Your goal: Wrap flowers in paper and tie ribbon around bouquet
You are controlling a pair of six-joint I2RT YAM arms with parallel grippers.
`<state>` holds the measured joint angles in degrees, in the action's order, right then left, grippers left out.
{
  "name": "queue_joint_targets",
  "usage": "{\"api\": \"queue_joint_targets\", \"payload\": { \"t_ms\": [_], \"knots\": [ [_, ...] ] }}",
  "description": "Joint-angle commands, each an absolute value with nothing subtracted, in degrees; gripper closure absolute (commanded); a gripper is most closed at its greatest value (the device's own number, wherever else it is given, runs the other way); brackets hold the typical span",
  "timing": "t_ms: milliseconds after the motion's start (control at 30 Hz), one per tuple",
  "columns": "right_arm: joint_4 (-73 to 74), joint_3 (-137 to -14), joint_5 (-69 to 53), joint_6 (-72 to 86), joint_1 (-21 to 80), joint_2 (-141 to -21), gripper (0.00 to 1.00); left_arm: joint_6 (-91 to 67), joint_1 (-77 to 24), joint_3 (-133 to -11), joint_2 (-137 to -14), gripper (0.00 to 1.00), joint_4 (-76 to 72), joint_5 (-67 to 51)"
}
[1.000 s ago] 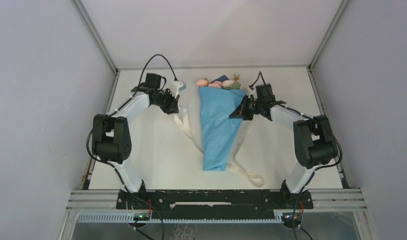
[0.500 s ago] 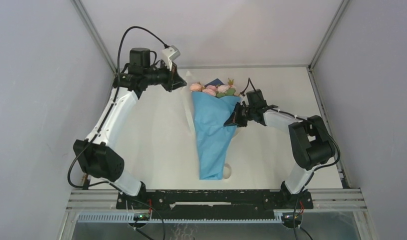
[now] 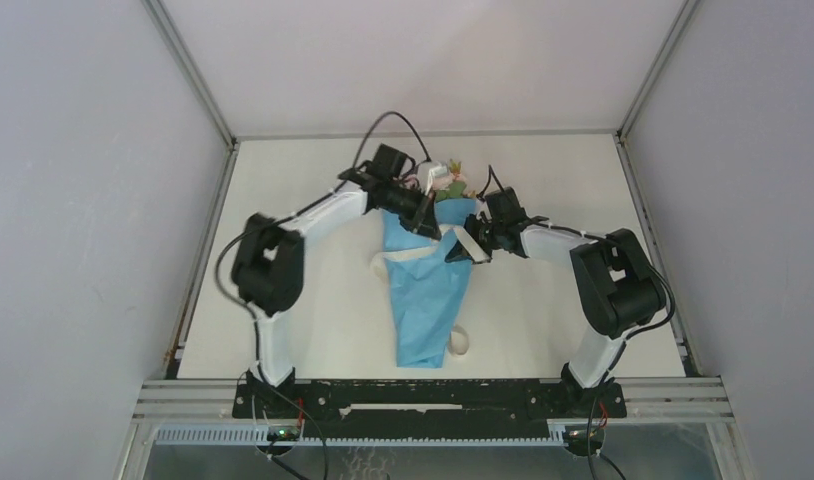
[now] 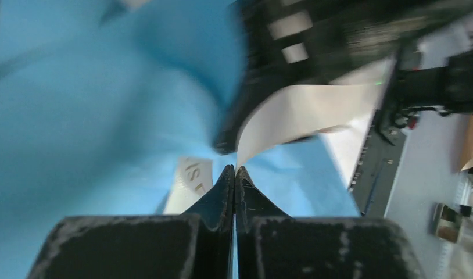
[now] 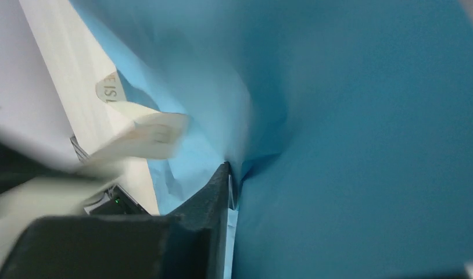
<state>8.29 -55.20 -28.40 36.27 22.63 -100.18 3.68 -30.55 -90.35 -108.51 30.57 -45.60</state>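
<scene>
White table (image 3: 303, 330) — light-blue cone bouquet (image 3: 423, 300), cream ribbon (image 3: 408, 257) across.

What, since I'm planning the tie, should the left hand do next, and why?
Probably carry the ribbon slightly farther right, past the bouquet's edge. The left hand is shut on the ribbon, which crosses the light-blue paper, and the right hand sits at the paper's right edge, seemingly placed to take it.
</scene>
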Motion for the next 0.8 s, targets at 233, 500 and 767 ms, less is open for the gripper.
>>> {"api": "queue_joint_targets", "payload": {
  "t_ms": [233, 500, 767],
  "knots": [
    [18.06, -55.69, -16.30, 30.70, 14.60, -89.75, 0.40, 0.43, -32.90, -87.46, -119.60, 1.00, 26.43, -40.45],
    [30.83, -78.75, 2.77, 24.00, 7.66, -106.53, 0.24, -0.66, -33.25, -84.91, -119.50, 1.00, 25.83, -41.27],
    [42.42, -105.44, 8.26, 19.48, 7.88, -127.74, 0.24, -0.36, -33.45, -83.81, -117.72, 1.00, 25.70, -40.80]
  ]
}}
